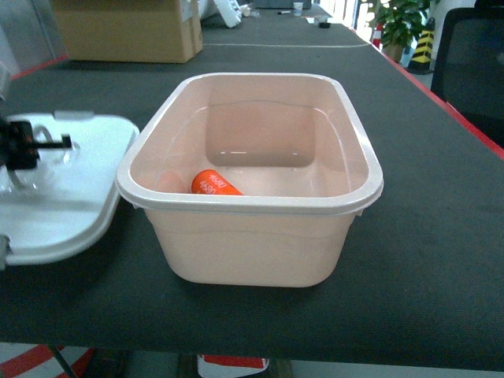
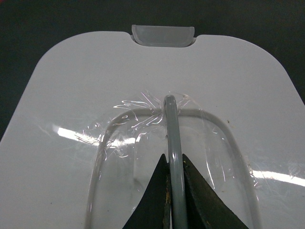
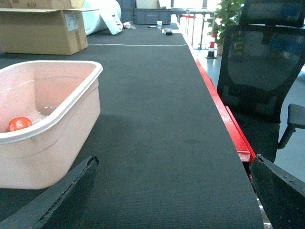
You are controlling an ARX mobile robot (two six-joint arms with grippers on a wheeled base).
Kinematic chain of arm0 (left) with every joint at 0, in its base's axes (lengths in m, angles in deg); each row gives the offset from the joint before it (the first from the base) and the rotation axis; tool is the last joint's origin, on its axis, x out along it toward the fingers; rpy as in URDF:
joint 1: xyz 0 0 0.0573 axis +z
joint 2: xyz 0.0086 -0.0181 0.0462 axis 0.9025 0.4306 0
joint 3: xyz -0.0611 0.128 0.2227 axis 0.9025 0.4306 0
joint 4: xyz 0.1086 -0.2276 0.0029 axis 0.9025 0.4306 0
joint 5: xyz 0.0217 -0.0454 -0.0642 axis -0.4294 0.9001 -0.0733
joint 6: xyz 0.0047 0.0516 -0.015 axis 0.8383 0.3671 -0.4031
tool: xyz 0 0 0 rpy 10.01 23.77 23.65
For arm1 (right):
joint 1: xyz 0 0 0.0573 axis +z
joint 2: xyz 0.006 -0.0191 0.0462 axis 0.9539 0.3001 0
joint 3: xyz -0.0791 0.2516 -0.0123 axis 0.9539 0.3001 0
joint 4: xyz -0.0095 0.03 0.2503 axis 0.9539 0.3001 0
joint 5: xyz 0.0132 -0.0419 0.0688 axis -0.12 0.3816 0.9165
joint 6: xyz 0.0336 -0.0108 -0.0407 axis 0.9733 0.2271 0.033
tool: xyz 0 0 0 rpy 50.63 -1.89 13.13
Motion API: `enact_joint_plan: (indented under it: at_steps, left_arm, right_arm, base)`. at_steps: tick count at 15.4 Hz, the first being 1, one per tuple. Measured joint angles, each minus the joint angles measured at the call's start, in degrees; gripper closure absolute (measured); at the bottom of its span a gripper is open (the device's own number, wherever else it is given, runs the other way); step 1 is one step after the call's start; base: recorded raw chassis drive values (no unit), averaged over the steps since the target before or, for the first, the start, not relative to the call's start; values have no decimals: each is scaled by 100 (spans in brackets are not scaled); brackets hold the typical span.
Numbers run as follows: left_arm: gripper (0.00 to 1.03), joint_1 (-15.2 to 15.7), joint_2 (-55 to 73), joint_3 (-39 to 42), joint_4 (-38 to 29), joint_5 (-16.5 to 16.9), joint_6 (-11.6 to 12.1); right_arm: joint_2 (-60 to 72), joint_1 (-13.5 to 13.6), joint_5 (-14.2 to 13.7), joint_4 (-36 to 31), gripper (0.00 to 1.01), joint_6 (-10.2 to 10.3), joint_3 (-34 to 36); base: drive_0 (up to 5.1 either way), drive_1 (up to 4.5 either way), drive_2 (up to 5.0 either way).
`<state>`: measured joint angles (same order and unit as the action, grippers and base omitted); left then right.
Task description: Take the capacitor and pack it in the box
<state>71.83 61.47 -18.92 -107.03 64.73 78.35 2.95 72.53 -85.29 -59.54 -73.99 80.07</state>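
Dark matting [image 1: 425, 236] covers the long table, with a cardboard carton [image 1: 126, 27] at its far end. On it stands the box [image 1: 252, 236], lid off, the orange capacitor [image 1: 215, 183] lying inside near its front wall. Left of it, the left gripper [image 2: 173, 183] pinches the grey handle [image 2: 170, 119] of the white lid [image 2: 71, 95]. The right gripper [image 3: 171, 191] hangs spread wide, right of the box.

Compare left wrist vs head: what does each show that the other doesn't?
Left wrist only: a close view of the left gripper fingers shut on the lid's grey handle. Head only: the pink box, open, with the orange capacitor lying inside, and a cardboard carton behind. Both: the white lid, held left of the box.
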Motion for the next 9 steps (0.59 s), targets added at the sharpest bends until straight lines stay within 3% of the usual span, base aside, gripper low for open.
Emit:
enact_joint_plan:
  at_steps: [2,4,6,9]
  left_arm:
    - [101,-144,-1222,-448,444,-77,-166]
    - [101,-691,-2015,-907,1102,-319,-553]
    - [101,-1644,-2142,-1012,1569,-721,-796]
    - [101,-3010,-1585,-1241,2037,-1655,-811]
  right_arm:
    - [0,0,0,0,3,0,0]
    - [0,0,0,-2,3,0,0]
    - [0,0,0,0,3,0,0]
    - [0,0,0,0,3,0,0]
  base:
    - [0,0,0]
    - [0,0,0]
    - [0,0,0]
    - [0,0,0]
